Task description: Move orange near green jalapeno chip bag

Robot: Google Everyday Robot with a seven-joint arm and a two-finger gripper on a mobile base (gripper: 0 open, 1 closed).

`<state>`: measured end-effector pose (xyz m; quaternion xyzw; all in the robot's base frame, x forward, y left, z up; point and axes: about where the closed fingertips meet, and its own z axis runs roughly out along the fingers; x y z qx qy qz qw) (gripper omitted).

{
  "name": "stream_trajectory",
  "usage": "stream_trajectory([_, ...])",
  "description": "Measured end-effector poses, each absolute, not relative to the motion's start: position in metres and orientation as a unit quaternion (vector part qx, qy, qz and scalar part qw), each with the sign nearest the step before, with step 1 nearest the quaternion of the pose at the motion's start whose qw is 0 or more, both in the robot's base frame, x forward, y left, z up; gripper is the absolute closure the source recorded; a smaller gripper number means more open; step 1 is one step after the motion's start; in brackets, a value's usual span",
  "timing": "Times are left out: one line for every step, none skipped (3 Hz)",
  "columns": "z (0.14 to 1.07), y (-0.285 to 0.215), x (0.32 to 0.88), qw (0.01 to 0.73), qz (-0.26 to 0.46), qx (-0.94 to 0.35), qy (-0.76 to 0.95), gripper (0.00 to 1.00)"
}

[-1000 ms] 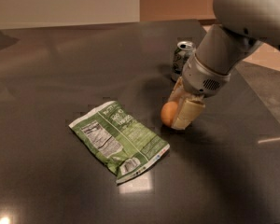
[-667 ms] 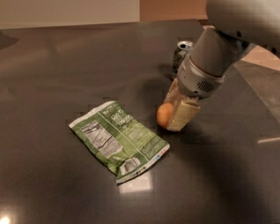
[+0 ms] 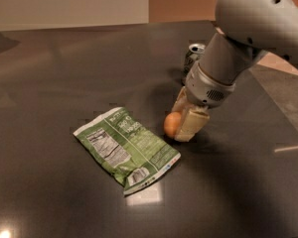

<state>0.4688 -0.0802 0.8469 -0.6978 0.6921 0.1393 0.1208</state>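
The orange [image 3: 171, 124] is a small round fruit resting on the dark table, just right of the green jalapeno chip bag [image 3: 126, 147]. The bag lies flat with its white nutrition label up, in the centre-left. My gripper [image 3: 181, 120] hangs from the grey arm coming in from the upper right and is opening at the orange, its cream fingers [image 3: 190, 125] on either side of the fruit. A short gap separates the orange from the bag's right edge.
A silver-green drink can [image 3: 193, 57] stands behind the arm, partly hidden by it. The dark table [image 3: 49, 78] runs left and forward. Its right edge [image 3: 283, 103] slants away past the arm, with lighter floor beyond.
The gripper with the orange has moved left, toward the chip bag. The bag and the can have not moved.
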Motion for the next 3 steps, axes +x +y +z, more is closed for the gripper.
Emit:
stream_trajectory([0.8475,-0.0795,0.4685,0.122,0.138,-0.698,0.692,0.14])
stream_trajectory([0.8481,-0.0788,0.4682,0.122,0.137,-0.699,0.691,0.0])
stream_trajectory([0.8481,-0.0788,0.4681,0.122,0.137,-0.699,0.691,0.0])
